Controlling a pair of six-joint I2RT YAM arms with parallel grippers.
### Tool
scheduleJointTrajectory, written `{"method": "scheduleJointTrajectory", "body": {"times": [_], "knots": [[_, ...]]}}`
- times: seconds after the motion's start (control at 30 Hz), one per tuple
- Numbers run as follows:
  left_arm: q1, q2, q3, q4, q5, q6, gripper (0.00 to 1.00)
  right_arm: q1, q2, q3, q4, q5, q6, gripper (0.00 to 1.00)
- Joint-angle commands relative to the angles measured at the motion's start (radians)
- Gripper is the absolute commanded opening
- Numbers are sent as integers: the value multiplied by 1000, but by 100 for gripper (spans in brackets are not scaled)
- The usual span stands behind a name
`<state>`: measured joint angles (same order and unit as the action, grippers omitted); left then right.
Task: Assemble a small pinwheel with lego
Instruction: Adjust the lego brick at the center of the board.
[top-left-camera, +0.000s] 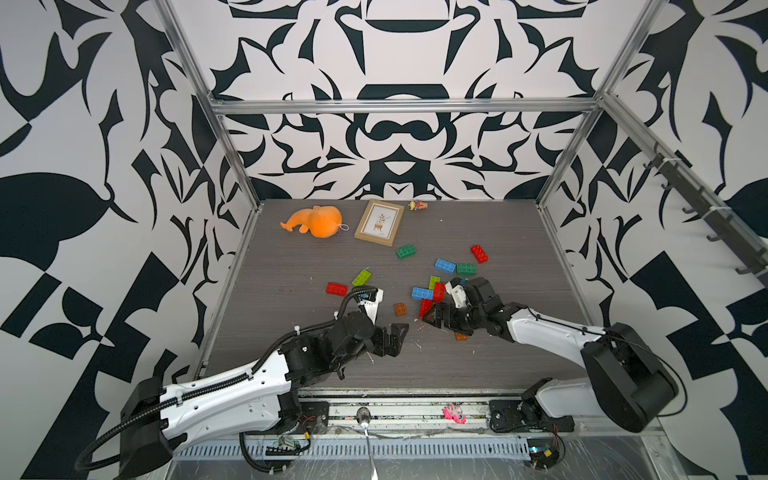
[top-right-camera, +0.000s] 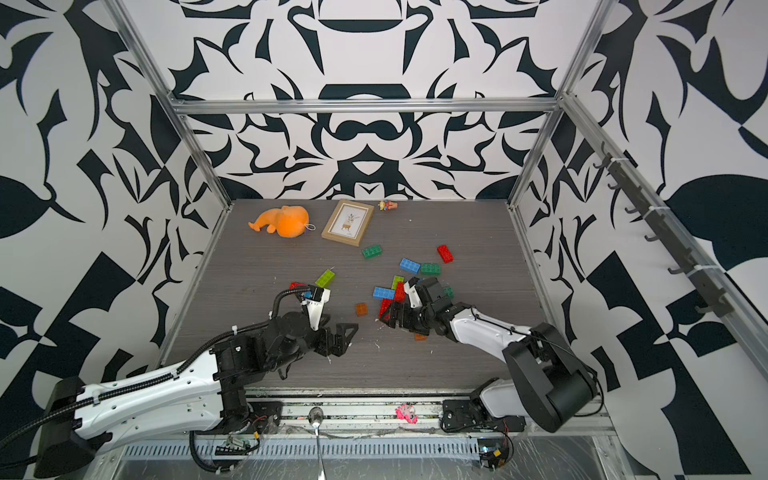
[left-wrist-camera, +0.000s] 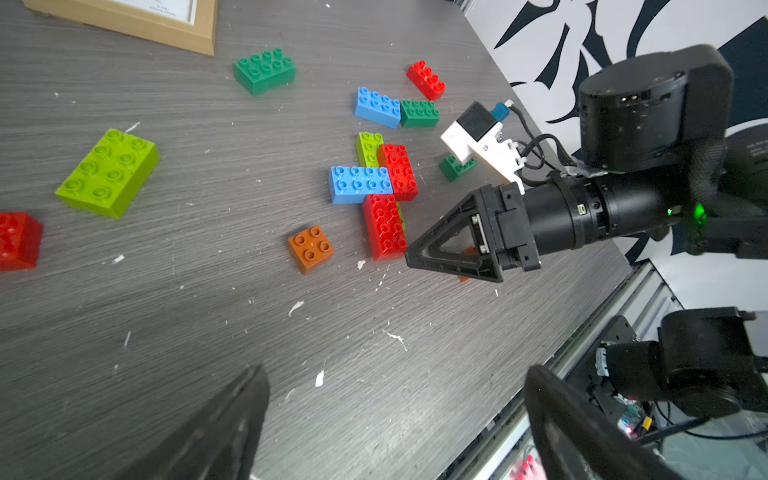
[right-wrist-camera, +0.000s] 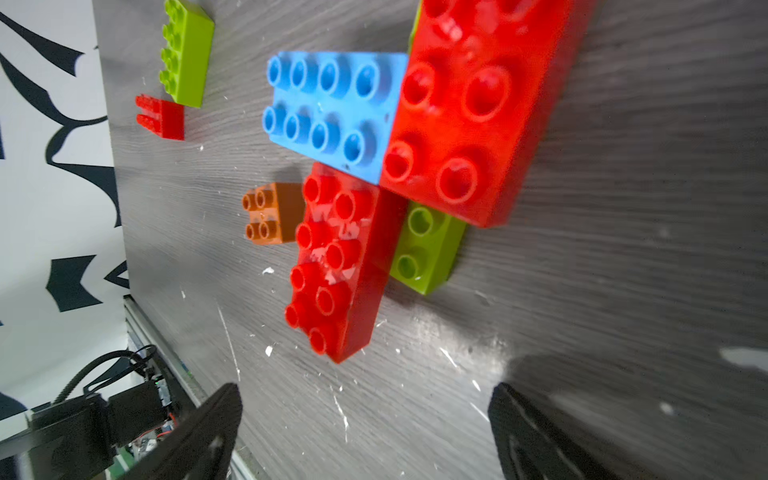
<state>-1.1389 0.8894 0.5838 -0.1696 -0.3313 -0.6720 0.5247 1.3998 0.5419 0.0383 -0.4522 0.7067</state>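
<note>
Grey wood-grain tabletop inside a booth of black-and-white patterned walls, strewn with chunky studded plastic lego bricks. Four red 2x4 bricks in all: a left loose red brick, a far red brick, plus an upper cluster red brick and a lower cluster red brick pressed into the central cluster. Two blue: a loose blue brick and a cluster blue brick. Three dark green: a frame-side dark green brick, a second dark green brick touching the loose blue one, a third dark green brick half hidden behind the right wrist camera. Lime green: a loose lime green brick beside the left red one, and lime green plastic showing beneath the cluster, one brick or two impossible to tell. Two orange-brown square bricks: an open orange-brown brick between the grippers, a hidden orange-brown brick peeking from under the right arm. At the back, one orange plush toy, one wooden picture frame, one small figurine.

Left arm stretched low from the front left, left gripper hovering over bare tabletop, jaws spread wide, holds nothing. Right arm bent in from the front right, right gripper low and pointed at the cluster, jaws wide apart and empty, tips just beside the lower cluster red brick's near end.
</note>
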Motion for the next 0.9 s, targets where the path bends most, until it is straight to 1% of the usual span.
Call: {"method": "scheduleJointTrajectory", "body": {"times": [0.0, 0.17, 0.4, 0.53, 0.6, 0.67, 0.77, 0.87], "knots": [[2, -1, -13, 24, 18, 5, 100, 19, 36, 46, 95, 54, 26, 95], [4, -11, -25, 29, 21, 7, 100, 39, 85, 73, 133, 96, 51, 95], [5, -53, -52, 35, 0, -4, 100, 40, 168, 122, 183, 87, 61, 94], [8, -69, -52, 18, -14, -8, 100, 41, 168, 135, 181, 84, 50, 94], [8, -79, -45, 5, -14, -6, 100, 42, 133, 132, 130, 76, 41, 93], [10, -95, -28, -24, -12, 4, 100, 40, 64, 108, 76, 72, 24, 93], [12, -131, -5, -63, 7, 34, 100, 15, -56, 127, -125, 95, -46, 94], [16, -175, 0, -51, 55, 59, 100, -28, -162, 165, -257, 87, -115, 94]]}}
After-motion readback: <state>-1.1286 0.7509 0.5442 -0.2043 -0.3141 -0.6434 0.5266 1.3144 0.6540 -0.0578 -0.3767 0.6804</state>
